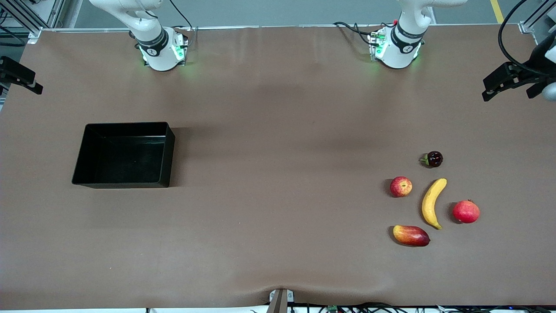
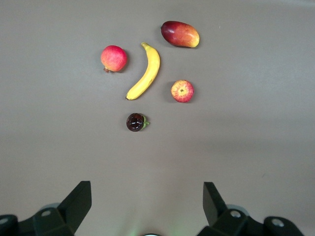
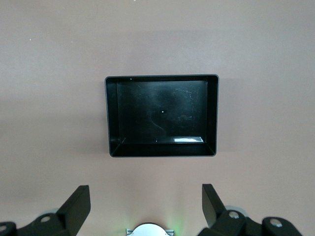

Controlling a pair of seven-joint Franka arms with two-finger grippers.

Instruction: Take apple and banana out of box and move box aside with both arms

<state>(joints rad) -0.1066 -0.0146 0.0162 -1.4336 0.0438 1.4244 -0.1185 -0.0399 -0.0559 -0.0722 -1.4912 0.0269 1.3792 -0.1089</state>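
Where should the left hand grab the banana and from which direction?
Grip the banana across its thick middle, coming straight down from above. It lies flat with bare table along both long sides, so the open left hand likely fits across its narrow width.

Both arms rise from their round bases and leave the front view's top edge, but both grippers show at its sides. The left gripper [image 2: 145,204] hangs high over the tabletop [image 2: 256,147], fingers [image 2: 78,199] spread wide with nothing between them. The right gripper [image 3: 145,204] hangs equally high, fingers [image 3: 211,201] parted and holding nothing.
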